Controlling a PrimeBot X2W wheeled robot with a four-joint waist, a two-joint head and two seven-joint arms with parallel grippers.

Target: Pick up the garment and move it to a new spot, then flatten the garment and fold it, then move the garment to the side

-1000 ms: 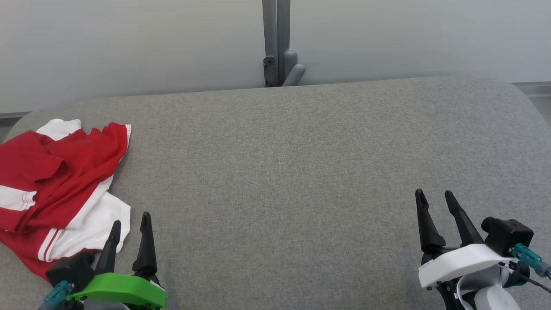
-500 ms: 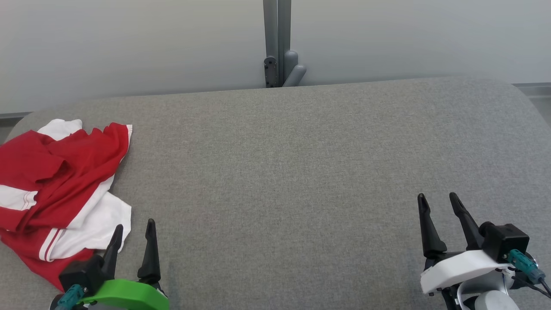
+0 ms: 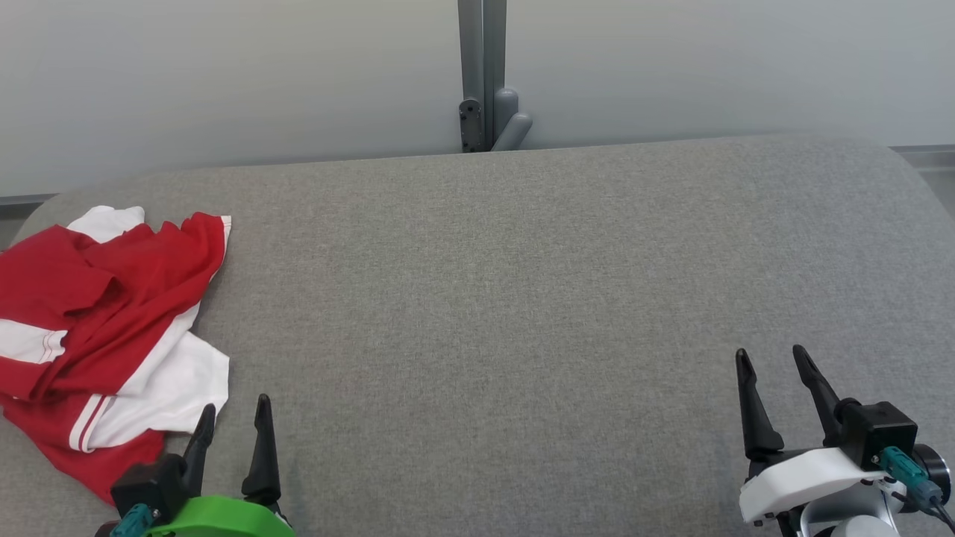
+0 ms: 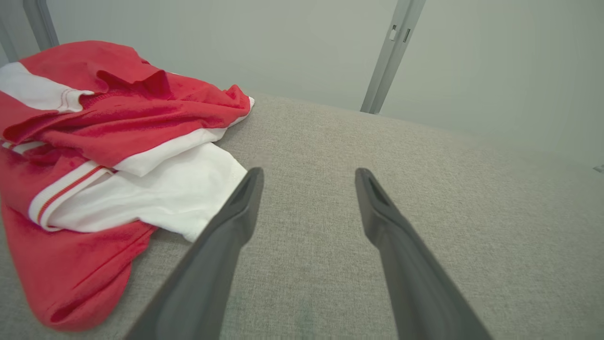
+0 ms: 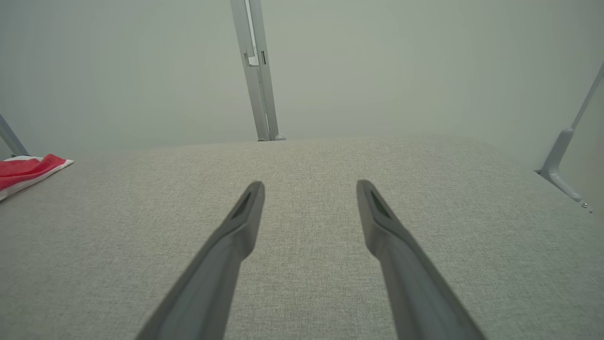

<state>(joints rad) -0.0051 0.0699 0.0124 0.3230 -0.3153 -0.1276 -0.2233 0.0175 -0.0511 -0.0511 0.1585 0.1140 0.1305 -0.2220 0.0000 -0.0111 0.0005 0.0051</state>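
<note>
Red and white cloth, the garment (image 3: 97, 321), lies crumpled at the far left of the grey padded table (image 3: 485, 298) and is not yet lifted. Over the last second both arms have drawn back toward the robot's body. The left gripper (image 3: 236, 406) and the right gripper (image 3: 770, 350) sit lower in the head view than before, while the table and garment shifted only by a small move of the camera. Both pincers stand wide and hold nothing. I judge that the pick-up has not begun, and that the left arm must reach out again toward the cloth. The left edge of the head view cuts off the garment, so I cannot see its whole shape, and collar and sleeves are lost in the folds. In the left wrist view one finger overlaps the white hem, and I cannot tell whether it touches.
</note>
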